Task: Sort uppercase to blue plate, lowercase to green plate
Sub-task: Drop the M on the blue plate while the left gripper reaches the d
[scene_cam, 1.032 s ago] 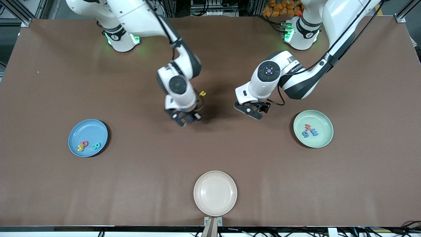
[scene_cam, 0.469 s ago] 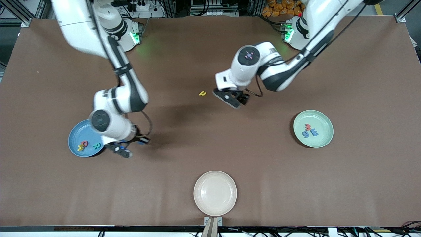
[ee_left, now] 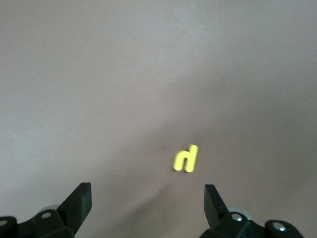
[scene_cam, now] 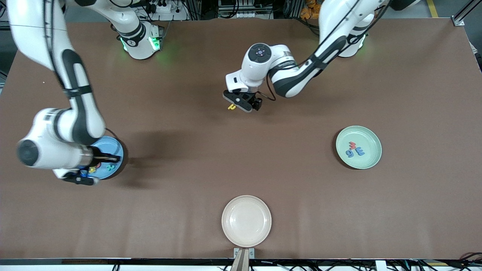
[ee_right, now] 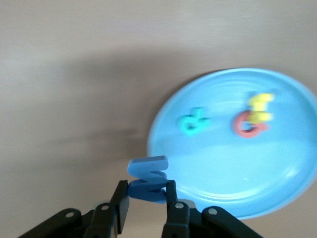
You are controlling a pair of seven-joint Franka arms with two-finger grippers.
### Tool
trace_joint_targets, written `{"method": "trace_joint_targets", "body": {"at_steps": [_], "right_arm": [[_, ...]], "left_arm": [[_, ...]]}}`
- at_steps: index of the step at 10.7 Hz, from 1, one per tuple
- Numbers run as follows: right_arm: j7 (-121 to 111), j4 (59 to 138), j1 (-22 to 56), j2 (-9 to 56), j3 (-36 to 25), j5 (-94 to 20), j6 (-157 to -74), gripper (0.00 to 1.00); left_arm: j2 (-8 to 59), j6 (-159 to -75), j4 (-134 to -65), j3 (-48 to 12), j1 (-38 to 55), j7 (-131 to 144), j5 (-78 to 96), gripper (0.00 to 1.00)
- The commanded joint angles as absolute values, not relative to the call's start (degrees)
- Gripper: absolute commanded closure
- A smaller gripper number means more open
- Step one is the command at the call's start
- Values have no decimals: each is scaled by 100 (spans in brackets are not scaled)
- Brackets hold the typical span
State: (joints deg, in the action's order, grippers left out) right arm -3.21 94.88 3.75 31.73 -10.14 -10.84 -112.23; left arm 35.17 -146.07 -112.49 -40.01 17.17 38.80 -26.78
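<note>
My right gripper (ee_right: 147, 198) is shut on a blue uppercase W (ee_right: 147, 178) and hangs over the rim of the blue plate (ee_right: 277, 183). A teal R (ee_right: 193, 121), a red Q (ee_right: 247, 125) and a yellow H (ee_right: 261, 106) lie in that plate (scene_cam: 113, 145). My left gripper (scene_cam: 241, 102) stands open just above a small yellow lowercase letter (scene_cam: 231, 107) on the bare table. The same yellow letter (ee_left: 186, 158) shows beyond the spread fingertips (ee_left: 81, 198). The green plate (scene_cam: 371, 160) holds a red w (scene_cam: 353, 145), a blue g (scene_cam: 350, 153) and another blue letter (scene_cam: 360, 152).
A cream-white plate (scene_cam: 246, 203) sits near the table edge closest to the front camera, midway between the two coloured plates. The brown tabletop stretches open between all three plates.
My right arm swung from mid-table toward its own end, carrying the blue W over the blue plate. My left gripper moved from near the green plate to above the yellow letter.
</note>
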Motion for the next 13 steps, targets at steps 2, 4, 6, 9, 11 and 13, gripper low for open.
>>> {"method": "trace_joint_targets", "body": {"at_steps": [2,4,6,9,11,13], "right_arm": [[-598,9431,-17,3023,-896,-835,-10557,29],[-615,9431,-53,3006,-896,-835,-10486,0],[-606,9431,-44,2988,-896,-835,-10459,0],[-615,9369,-18,2997,-879,-660,-10520,0],[-641,9474,9,2901,-879,-607,-10521,0],[-677,9903,78,2586,-870,-502,-10677,0]], "left_arm": [[3874,-14748,-10646,-3121,2819,4305,-2654,0],[4025,-14748,-10442,-2937,3040,4421,-2646,0],[4113,-14748,-10302,-2682,3365,4500,-2611,0],[4245,-14748,-10248,-2392,3725,4500,-2610,4],[4315,-14748,-10257,-2347,3814,4500,-2654,7],[4324,-14739,-10283,-2338,3858,4552,-2672,10]]}}
